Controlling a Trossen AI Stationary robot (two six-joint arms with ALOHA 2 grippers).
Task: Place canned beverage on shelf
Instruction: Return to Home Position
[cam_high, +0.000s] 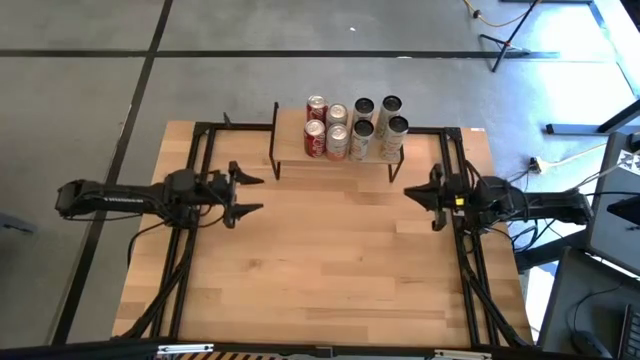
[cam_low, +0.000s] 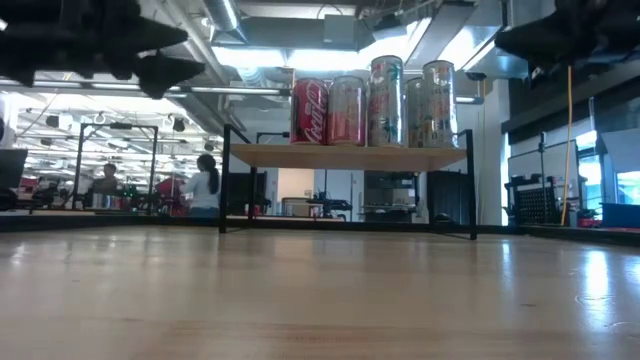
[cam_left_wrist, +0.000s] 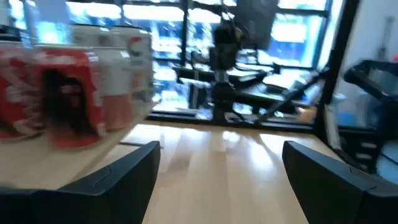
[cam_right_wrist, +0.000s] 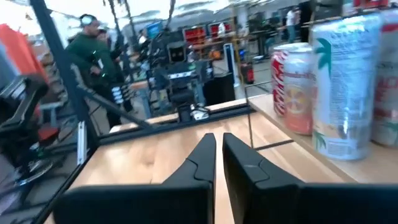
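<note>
Hovering above the left side of the table (cam_high: 330, 280), the left gripper (cam_high: 258, 194) points inward toward the middle, jaws spread wide with nothing between them; its wrist view shows the two fingers (cam_left_wrist: 118, 180) far apart over bare wood. Low view puts it high off the tabletop. Moving right: the shelf (cam_high: 290, 140) stands at the table's far edge, between the two arms, long axis running left to right, top board level on thin black legs. Left end of the board is bare. Eight cans stand on the rest, all upright, long axes vertical, tops up, packed close in two rows, front and back. From the left: two red cans (cam_high: 315, 139), one behind the other; two paler red cans (cam_high: 337, 143) just beside them; then four taller pale cans (cam_high: 362, 142) with dark tops filling the right part of the board. Low view shows them in a tight line along the board, red at the left, pale at the right. Farther right, the right gripper (cam_high: 408, 190) hangs above the table's right side, near the shelf's right front leg, pointing inward toward the left arm. Its jaws are closed to a thin slit and grip nothing.
</note>
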